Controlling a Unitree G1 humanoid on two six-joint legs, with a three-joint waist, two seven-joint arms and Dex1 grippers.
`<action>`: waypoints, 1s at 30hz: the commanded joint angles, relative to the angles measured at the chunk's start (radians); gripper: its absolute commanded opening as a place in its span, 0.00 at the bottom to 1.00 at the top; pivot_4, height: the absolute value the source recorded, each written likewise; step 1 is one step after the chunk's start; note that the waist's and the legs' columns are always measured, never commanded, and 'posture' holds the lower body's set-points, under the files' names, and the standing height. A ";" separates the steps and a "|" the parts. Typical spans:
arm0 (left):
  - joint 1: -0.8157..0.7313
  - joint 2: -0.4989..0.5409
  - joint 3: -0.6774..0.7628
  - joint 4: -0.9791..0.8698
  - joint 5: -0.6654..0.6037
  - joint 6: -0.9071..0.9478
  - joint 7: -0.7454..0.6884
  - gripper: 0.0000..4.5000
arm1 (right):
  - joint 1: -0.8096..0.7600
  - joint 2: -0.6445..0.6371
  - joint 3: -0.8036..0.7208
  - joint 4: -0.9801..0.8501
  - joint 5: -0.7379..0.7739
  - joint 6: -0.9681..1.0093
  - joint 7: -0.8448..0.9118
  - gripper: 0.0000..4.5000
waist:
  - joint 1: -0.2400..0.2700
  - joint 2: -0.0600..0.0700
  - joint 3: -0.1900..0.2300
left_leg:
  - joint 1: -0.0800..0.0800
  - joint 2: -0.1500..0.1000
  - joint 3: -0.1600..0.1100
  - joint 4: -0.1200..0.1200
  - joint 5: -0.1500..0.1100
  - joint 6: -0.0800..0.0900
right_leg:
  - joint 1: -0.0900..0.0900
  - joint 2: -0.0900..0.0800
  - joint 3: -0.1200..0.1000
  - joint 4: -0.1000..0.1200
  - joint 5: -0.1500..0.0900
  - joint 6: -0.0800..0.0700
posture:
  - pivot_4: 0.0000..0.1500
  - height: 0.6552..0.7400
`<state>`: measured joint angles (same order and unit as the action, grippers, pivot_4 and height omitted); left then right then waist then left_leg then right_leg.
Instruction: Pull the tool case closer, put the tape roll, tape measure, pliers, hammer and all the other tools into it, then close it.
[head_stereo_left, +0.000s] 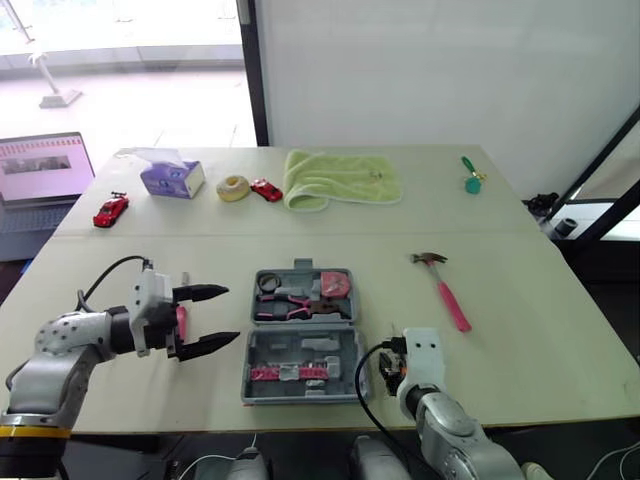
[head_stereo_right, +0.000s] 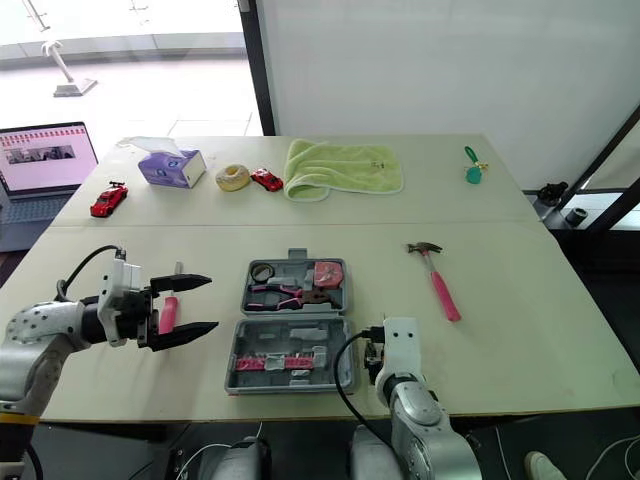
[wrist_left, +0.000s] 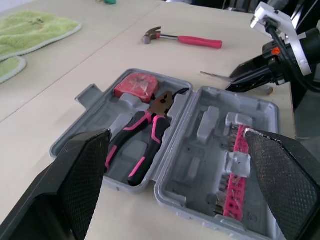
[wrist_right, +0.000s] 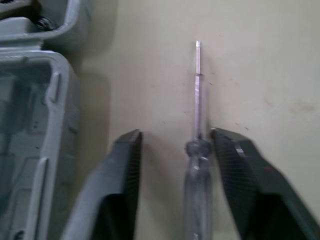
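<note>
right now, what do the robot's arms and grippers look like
The left arm and right arm are silver-grey rounded segments; the left has a yellow band. Each wrist bears a white block and a looping black cable. The left gripper and right gripper each have two black tapered fingers with mesh-textured pads.

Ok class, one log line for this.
case open; pliers, tape measure inside; hammer outside; right gripper open around screwdriver; left gripper open
</note>
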<state>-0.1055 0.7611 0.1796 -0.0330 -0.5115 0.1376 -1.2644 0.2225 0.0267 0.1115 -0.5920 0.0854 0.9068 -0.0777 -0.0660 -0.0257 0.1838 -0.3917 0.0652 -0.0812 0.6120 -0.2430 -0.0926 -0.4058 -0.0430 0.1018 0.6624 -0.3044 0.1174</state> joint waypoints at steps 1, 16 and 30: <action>-0.004 0.010 0.020 -0.017 -0.005 -0.014 0.001 1.00 | 0.003 -0.025 -0.087 -0.083 0.014 0.043 0.012 0.98 | 0.005 0.000 0.000 | 0.000 0.000 0.000 0.000 0.000 0.000 | 0.000 0.000 0.000 0.000 0.000 0.000 | 1.00 1.00; 0.027 -0.008 0.002 -0.050 -0.014 -0.010 0.007 1.00 | -0.516 -1.011 0.060 -0.114 0.193 0.041 0.863 0.99 | -0.001 0.004 0.005 | 0.000 0.000 0.000 0.000 0.000 0.001 | 0.001 0.000 0.000 -0.002 0.001 0.004 | 1.00 1.00; 0.031 -0.048 0.043 0.006 -0.036 -0.153 -0.072 1.00 | -0.945 -1.010 0.605 0.477 -0.422 -1.095 1.408 0.99 | -0.002 0.007 0.011 | -0.001 0.000 0.003 0.001 -0.001 0.001 | 0.001 -0.002 0.000 -0.006 0.003 0.007 | 1.00 1.00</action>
<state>-0.0790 0.7071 0.1848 -0.0180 -0.5226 0.0119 -1.3198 -0.6960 -0.9895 0.7263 -0.1374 -0.2997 -0.1154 1.3107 -0.0682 -0.0191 0.1952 -0.3929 0.0648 -0.0783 0.6128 -0.2436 -0.0914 -0.4054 -0.0449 0.1015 0.6568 -0.3014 0.1240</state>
